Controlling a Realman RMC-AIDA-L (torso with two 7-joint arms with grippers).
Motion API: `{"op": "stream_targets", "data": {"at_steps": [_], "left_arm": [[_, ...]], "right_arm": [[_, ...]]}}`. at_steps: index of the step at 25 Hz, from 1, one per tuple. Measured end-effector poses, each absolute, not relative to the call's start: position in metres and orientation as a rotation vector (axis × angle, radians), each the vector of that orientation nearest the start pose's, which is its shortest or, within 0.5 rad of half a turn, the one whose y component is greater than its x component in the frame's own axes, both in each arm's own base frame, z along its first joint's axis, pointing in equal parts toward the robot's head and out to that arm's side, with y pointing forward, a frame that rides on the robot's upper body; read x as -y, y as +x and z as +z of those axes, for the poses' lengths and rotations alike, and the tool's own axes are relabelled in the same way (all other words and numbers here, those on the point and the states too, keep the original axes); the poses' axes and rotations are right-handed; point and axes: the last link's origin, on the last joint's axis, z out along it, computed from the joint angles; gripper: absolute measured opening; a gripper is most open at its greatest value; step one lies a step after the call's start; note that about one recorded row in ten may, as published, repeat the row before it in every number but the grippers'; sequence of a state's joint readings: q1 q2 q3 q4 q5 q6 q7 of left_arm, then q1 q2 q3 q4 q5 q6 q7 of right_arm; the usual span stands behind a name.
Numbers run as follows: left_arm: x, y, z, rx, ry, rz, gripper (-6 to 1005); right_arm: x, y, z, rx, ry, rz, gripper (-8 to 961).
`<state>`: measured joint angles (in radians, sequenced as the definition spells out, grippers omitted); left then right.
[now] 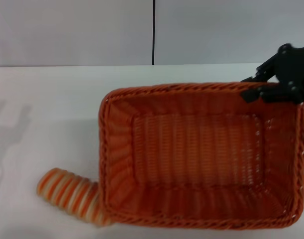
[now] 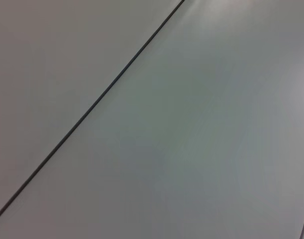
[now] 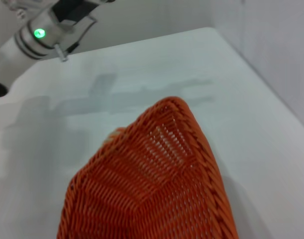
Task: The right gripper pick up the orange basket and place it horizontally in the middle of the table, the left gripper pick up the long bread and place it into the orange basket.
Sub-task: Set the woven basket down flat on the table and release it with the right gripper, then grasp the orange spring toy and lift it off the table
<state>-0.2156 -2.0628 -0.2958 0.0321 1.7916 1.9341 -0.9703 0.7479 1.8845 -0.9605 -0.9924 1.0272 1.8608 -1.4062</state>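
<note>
While it has its long sides across the head view, the orange basket [image 1: 201,154], a large rectangular woven wicker-style container with sloped sides and a braided rim, is held tilted over the plain white table [image 1: 47,109], right of the middle and close to the near edge. At its far right corner the right gripper [image 1: 256,85], black with slim angular fingers, is closed on the braided rim. The long bread [image 1: 69,195], a small oblong toy loaf ribbed in orange and cream stripes, lies on the table touching the basket's near left corner, one end hidden behind it. The right wrist view shows the basket's woven corner [image 3: 156,194] close up.
</note>
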Motion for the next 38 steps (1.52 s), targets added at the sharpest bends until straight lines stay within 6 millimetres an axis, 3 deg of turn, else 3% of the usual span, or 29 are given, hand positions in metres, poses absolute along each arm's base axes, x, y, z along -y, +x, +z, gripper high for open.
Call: {"op": "stream_targets", "data": {"at_steps": [7, 17, 26, 30, 34, 38], "left_arm": [[-0.213, -0.334, 0.054, 0.672, -1.404, -1.568, 864], [-0.215, -0.334, 0.052, 0.683, -1.409, -1.564, 864], [-0.219, -0.331, 0.05, 0.687, -1.421, -1.577, 863], [-0.218, -0.331, 0.049, 0.692, -1.432, -1.577, 863], [-0.215, -0.33, 0.05, 0.683, -1.456, -1.58, 863], [-0.211, -0.329, 0.053, 0.661, -1.529, -1.579, 864]], "right_arm": [[-0.368, 0.165, 0.053, -0.164, -3.218, 0.121, 166], [-0.367, 0.171, 0.052, -0.18, -3.22, 0.078, 166], [-0.371, 0.176, 0.05, -0.226, -3.175, 0.089, 281], [-0.376, 0.181, 0.062, -0.224, -3.097, 0.212, 377], [-0.384, 0.196, 0.092, -0.253, -2.895, 0.494, 488], [-0.383, 0.21, 0.109, -0.295, -2.74, 0.652, 510]]}}
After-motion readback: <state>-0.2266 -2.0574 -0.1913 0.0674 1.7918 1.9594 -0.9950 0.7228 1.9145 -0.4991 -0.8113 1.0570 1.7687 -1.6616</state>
